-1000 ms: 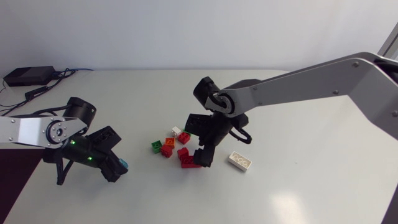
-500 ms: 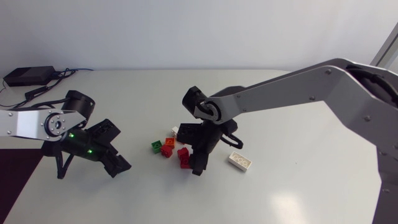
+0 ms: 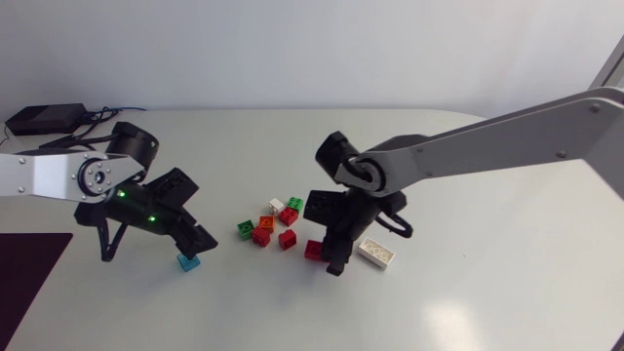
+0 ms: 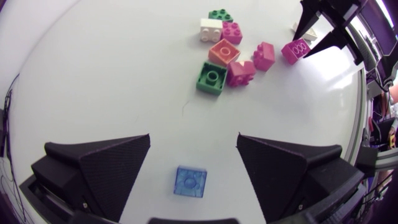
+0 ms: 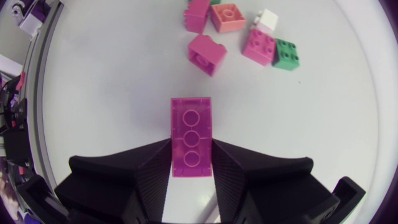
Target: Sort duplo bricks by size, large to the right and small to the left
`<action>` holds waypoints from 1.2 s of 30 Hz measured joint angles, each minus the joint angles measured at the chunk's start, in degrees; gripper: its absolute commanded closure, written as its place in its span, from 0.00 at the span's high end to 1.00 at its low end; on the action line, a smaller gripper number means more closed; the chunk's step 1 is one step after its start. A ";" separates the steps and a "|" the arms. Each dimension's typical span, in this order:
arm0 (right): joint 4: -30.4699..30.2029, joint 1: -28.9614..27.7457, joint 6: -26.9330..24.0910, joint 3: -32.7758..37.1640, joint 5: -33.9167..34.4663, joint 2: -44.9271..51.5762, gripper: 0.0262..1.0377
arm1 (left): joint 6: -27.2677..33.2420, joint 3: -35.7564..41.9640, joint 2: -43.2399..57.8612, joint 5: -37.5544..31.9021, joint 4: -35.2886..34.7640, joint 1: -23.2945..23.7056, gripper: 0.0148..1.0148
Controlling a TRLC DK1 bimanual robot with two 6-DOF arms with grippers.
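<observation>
My left gripper (image 3: 202,241) (image 4: 194,148) stands open over the table's left part. A small translucent blue brick (image 3: 189,261) (image 4: 190,182) lies flat on the table between its spread fingers, touching neither. My right gripper (image 3: 326,255) (image 5: 191,150) is shut on a long red brick (image 3: 314,250) (image 5: 191,134), which looks pink in the wrist views, and holds it low over the table just right of the pile. The pile (image 3: 268,224) of small red, green, orange and white bricks lies at the middle, ahead of both grippers. A large white brick (image 3: 375,252) lies right of my right gripper.
A black box (image 3: 44,119) with cables sits at the far left back corner. The table's left front edge borders a dark area (image 3: 29,283). Bare tabletop stretches right of the white brick and in front of the pile.
My left gripper opened, let the blue brick down onto the table and lifted toward the pile. My right gripper shut on the long red brick and drew it right, out of the pile.
</observation>
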 measured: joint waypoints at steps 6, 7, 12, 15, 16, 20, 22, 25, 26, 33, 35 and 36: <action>2.56 -7.43 0.26 -5.29 1.36 -8.37 0.06 | -2.75 5.70 4.13 0.81 0.02 -8.24 0.96; 2.86 -9.01 0.33 -6.27 1.64 -9.49 0.06 | -3.06 6.71 5.05 0.85 0.02 -9.64 0.96; 5.92 -17.05 0.35 -11.54 3.06 -11.76 0.06 | -4.68 10.84 9.66 2.01 0.02 -14.73 0.96; 8.15 -21.40 0.35 -14.36 4.02 -11.76 0.06 | -5.70 12.81 12.48 2.47 0.24 -16.52 0.96; 8.41 -22.49 0.33 -14.95 4.17 -11.76 0.06 | -5.95 13.27 13.31 2.54 0.48 -16.98 0.96; 10.01 -25.27 0.33 -16.22 4.72 -11.13 0.07 | -6.82 14.62 16.17 2.56 0.74 -18.56 0.96; 10.45 -25.55 0.33 -16.65 4.81 -10.51 0.19 | -7.28 15.02 17.49 2.56 1.07 -19.21 0.96; 11.17 -25.55 0.33 -17.73 5.01 -10.19 0.70 | -7.39 15.10 18.51 2.56 1.57 -20.09 0.96; 11.21 -25.55 0.33 -17.75 4.98 -10.21 0.83 | -7.45 15.10 18.64 2.56 1.70 -20.39 0.96; 11.23 -25.49 0.37 -18.69 4.98 -10.49 0.89 | -7.45 15.41 19.56 2.56 3.34 -21.79 0.73; 11.23 -25.38 0.37 -18.73 4.98 -11.08 0.89 | -7.45 15.56 20.65 2.49 4.09 -21.90 0.56; 11.23 -25.22 0.39 -18.78 4.98 -11.61 0.89 | -7.45 15.58 21.31 2.29 4.39 -21.90 0.42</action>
